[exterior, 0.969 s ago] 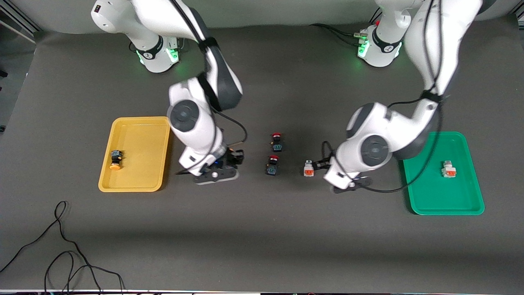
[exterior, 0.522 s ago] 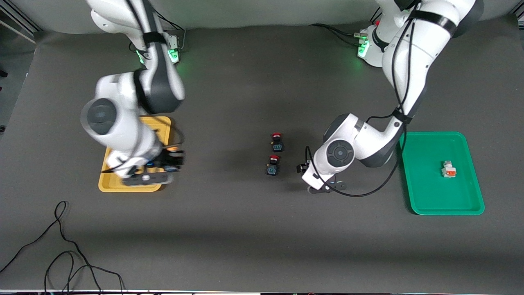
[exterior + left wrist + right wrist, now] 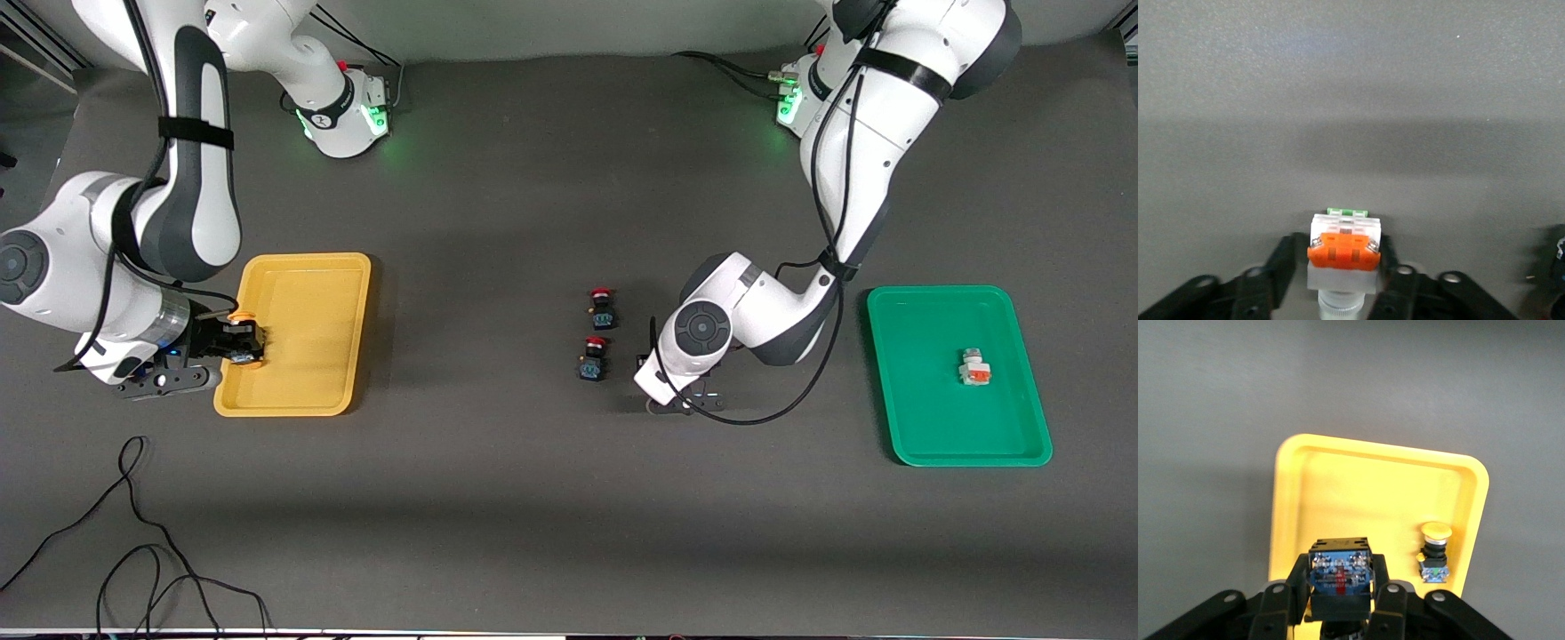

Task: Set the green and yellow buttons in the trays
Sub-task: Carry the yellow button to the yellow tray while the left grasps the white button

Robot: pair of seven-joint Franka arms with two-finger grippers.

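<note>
My right gripper (image 3: pixel 1339 603) hangs over the yellow tray (image 3: pixel 307 391), jaws clamped on a dark button (image 3: pixel 1339 577); another yellow-capped button (image 3: pixel 1435 550) lies in that tray. My left gripper (image 3: pixel 1341 303) is low over the table (image 3: pixel 533 498), jaws around a white button (image 3: pixel 1342 257). One white button (image 3: pixel 973 367) sits in the green tray (image 3: pixel 933 436).

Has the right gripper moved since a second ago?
Yes. The right gripper, holding a yellow-capped button, went from beside the yellow tray to over its opposite edge.
</note>
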